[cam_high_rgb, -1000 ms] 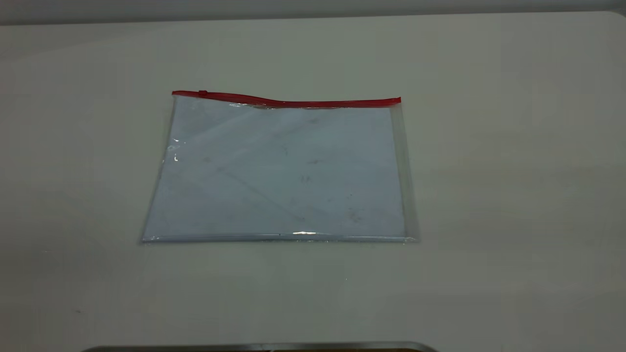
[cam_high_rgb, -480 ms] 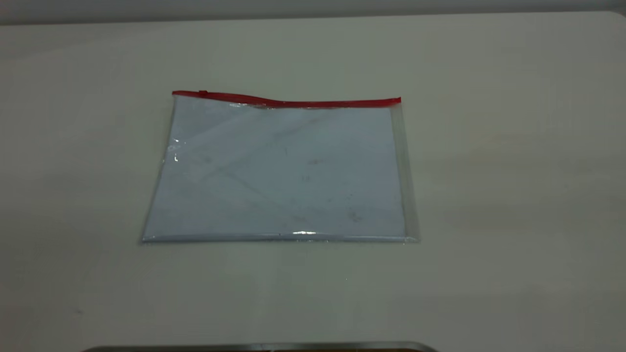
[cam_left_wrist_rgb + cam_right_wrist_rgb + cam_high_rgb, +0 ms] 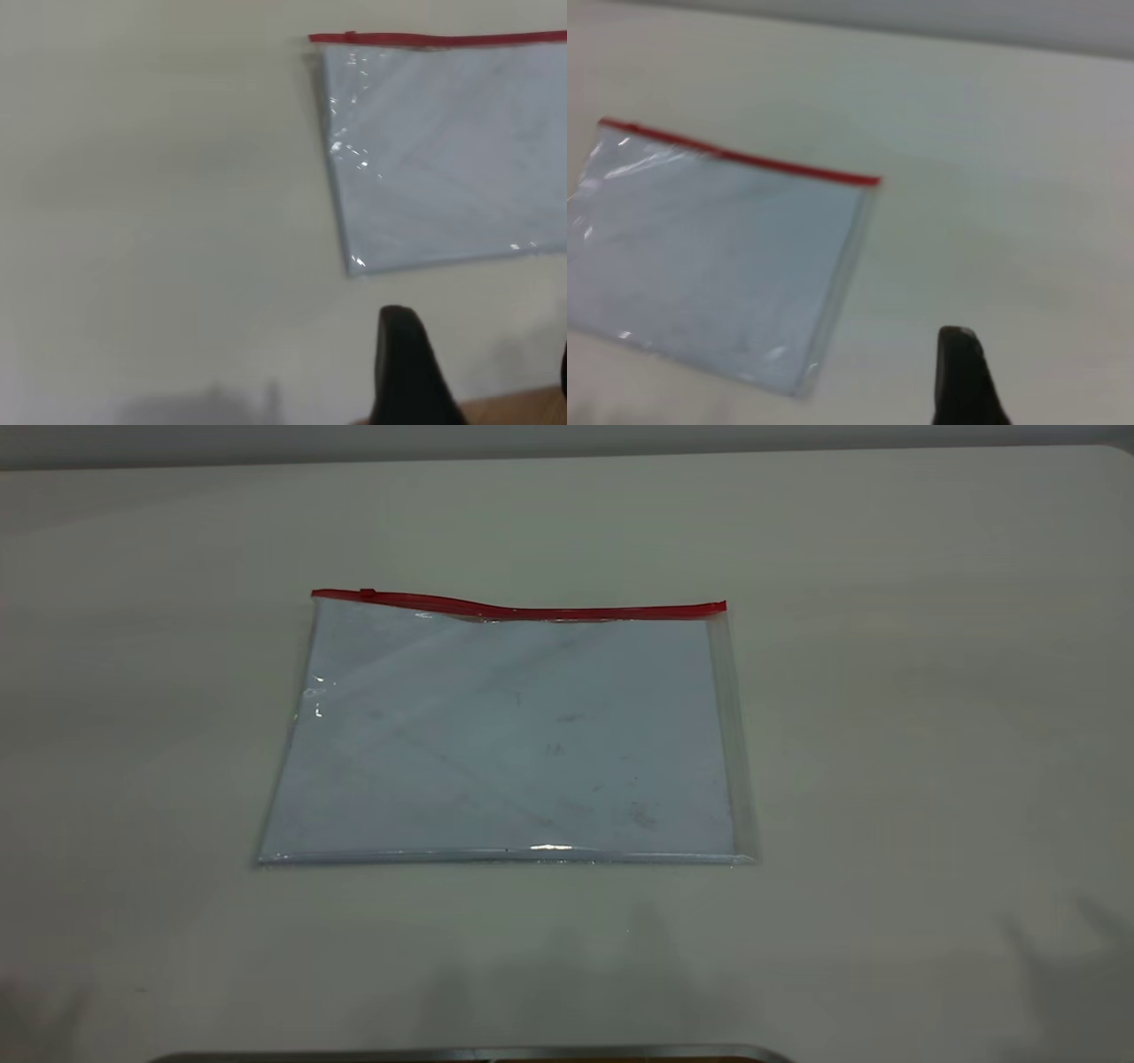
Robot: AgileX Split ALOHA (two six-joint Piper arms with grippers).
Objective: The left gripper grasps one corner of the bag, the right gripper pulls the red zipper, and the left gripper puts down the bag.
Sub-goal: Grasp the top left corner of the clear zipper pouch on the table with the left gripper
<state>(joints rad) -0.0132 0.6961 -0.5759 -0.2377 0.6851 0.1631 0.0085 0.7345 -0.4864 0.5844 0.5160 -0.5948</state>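
Left wrist view shows one black finger (image 3: 409,367) of the left gripper (image 3: 478,372) at the lower edge of the frame, with a sliver of the other at the far right edge; the wide gap suggests released jaws holding nothing. In the right wrist view only one dark finger (image 3: 966,376) of the right gripper shows at the bottom, which fits an open gripper.

Neither gripper appears in the exterior view, but soft shadows have newly spread along the bottom edge and lower right corner of that frame, absent half a second ago; both arms are probably starting their approach.

The bag (image 3: 509,731) lies flat mid-frame on the table (image 3: 930,691), unmoved, its red zipper (image 3: 523,609) along the upper edge, the slider at upper left. The corner of the bag (image 3: 317,597) is ungrasped.
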